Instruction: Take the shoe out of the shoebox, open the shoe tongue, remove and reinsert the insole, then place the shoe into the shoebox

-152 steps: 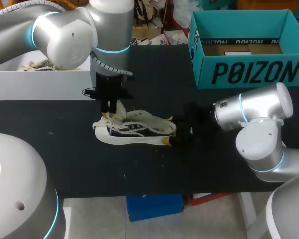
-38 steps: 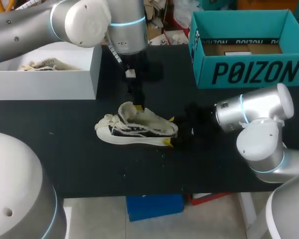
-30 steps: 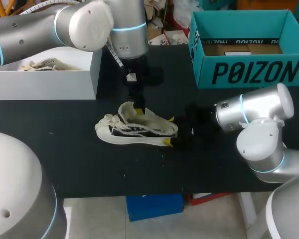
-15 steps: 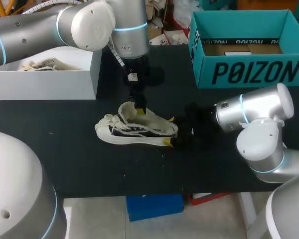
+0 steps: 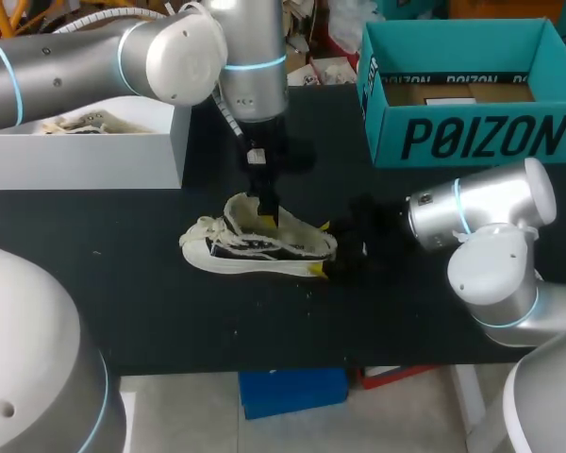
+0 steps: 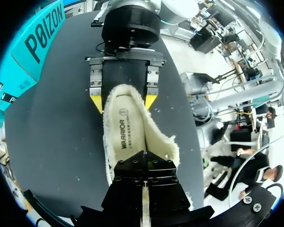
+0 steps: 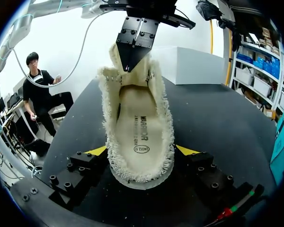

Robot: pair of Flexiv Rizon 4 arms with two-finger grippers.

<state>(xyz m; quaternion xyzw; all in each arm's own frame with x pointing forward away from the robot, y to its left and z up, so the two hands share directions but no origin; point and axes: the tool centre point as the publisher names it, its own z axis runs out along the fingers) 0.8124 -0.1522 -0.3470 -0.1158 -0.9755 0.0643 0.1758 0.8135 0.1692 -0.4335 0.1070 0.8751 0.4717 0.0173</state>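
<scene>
One shoe (image 5: 259, 247) rests on its sole near the middle of the dark surface (image 5: 170, 311). In the head view its toe points toward 9 o'clock and its heel toward 3 o'clock. The right jaws, entering from 3 o'clock, are spread wide and clamp the heel, with one yellow tip pressed to each side. The left jaws hang at the shoe's 12 o'clock, drawn almost together and pinching the shoe tongue (image 5: 238, 209), which stands upright. The insole (image 7: 138, 123) lies flat inside the shoe, exposed. The teal shoebox (image 5: 472, 137) stands at 1 o'clock, well apart from the shoe. One white box (image 5: 85, 160) stands at 10 o'clock.
</scene>
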